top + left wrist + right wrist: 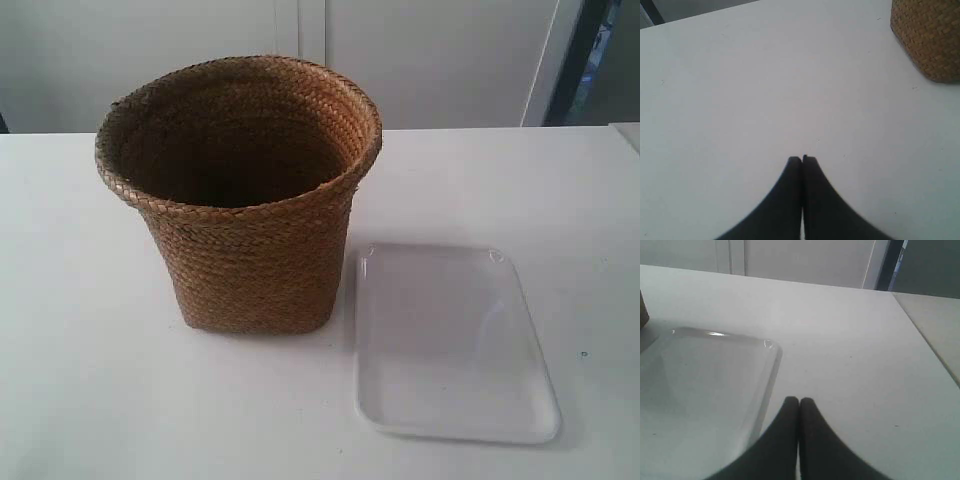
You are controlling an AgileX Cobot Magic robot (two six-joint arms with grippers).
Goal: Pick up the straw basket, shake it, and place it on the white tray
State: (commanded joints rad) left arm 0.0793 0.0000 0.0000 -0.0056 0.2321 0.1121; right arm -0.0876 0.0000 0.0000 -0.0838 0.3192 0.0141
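Observation:
The straw basket (pixel 245 200) stands upright on the white table, brown and woven, its dark inside showing under a braided rim. Just beside it lies the white tray (pixel 455 345), flat and glossy, with nothing on it. Neither arm shows in the exterior view. In the left wrist view my left gripper (pixel 802 159) is shut with nothing in it, low over bare table, and a corner of the basket (pixel 932 37) sits well away from it. My right gripper (pixel 799 400) is also shut on nothing, next to the tray's (pixel 700 390) rim.
The white table (pixel 90 400) stretches around both things. Its edge (pixel 925 337) runs along one side in the right wrist view. A pale wall (pixel 430 50) stands behind the table, with a dark opening (pixel 600 50) at the far right.

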